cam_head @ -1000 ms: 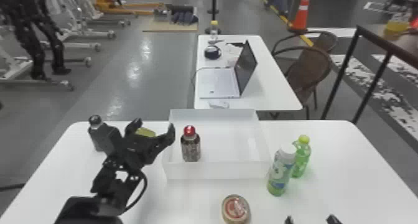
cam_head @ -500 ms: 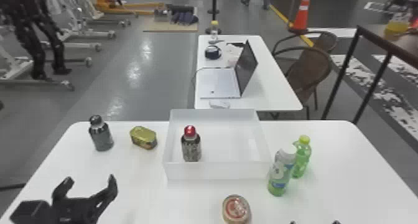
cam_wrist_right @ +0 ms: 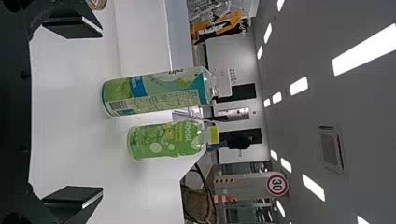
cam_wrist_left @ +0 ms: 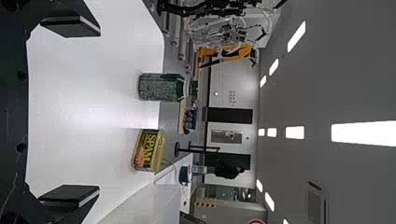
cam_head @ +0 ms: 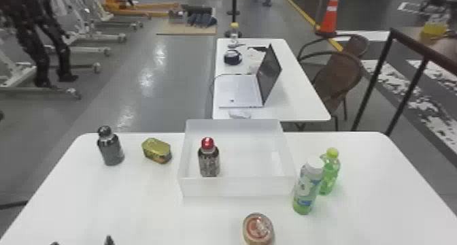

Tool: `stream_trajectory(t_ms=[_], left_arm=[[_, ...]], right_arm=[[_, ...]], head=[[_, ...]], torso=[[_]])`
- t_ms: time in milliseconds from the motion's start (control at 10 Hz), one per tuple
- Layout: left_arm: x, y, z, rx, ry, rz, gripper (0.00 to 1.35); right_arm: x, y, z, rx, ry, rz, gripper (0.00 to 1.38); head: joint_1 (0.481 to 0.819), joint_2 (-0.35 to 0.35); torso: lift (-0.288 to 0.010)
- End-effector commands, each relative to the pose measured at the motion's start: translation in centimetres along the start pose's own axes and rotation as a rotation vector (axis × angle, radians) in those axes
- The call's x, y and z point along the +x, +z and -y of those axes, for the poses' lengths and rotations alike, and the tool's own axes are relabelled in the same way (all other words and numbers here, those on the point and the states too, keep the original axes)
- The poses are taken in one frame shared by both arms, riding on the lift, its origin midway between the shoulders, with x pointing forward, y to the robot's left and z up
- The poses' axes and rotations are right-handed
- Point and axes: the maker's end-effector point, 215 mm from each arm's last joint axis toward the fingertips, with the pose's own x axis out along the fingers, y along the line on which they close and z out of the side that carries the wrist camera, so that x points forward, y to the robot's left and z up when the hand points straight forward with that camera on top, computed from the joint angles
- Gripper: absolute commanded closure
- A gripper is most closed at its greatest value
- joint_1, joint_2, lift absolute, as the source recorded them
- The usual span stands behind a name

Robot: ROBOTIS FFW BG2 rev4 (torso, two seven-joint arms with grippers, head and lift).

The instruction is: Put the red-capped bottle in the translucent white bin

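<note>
Black, flat-fingered left gripper (cam_head: 81, 242) sits spread at eight o'clock from the translucent white rectangular bin (cam_head: 238, 187); the black right gripper (cam_wrist_right: 102, 112) is spread too. Upright inside, toward eight o'clock, stands the red-capped dark patterned bottle (cam_head: 209, 162).

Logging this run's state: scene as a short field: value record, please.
target: red-capped bottle, upright
target place: inside the translucent white bin, toward its left side
left of bin: dark bottle, yellow can
right of bin: taller green bottle, shorter green bottle
nearer than bin: round can
left gripper: open, empty
right gripper: open, empty
</note>
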Motion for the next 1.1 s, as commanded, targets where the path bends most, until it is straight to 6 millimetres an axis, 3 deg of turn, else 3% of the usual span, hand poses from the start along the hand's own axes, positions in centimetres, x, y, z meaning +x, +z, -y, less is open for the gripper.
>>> stream_trajectory(t_ms=[0, 1000], left_arm=[[-0.24, 0.05, -0.07, 0.007, 0.007, 0.006, 0.12], [-0.44, 0.13, -0.08, -0.001, 0.021, 0.019, 0.12]], right_arm=[[-0.40, -0.13, -0.01, 0.000, -0.003, -0.007, 0.11], [-0.87, -0.18, 0.05, -0.015, -0.014, -0.028, 0.11]], head=[[0.549, 0.000], [0.549, 0.000]], torso=[[-0.100], [-0.100]])
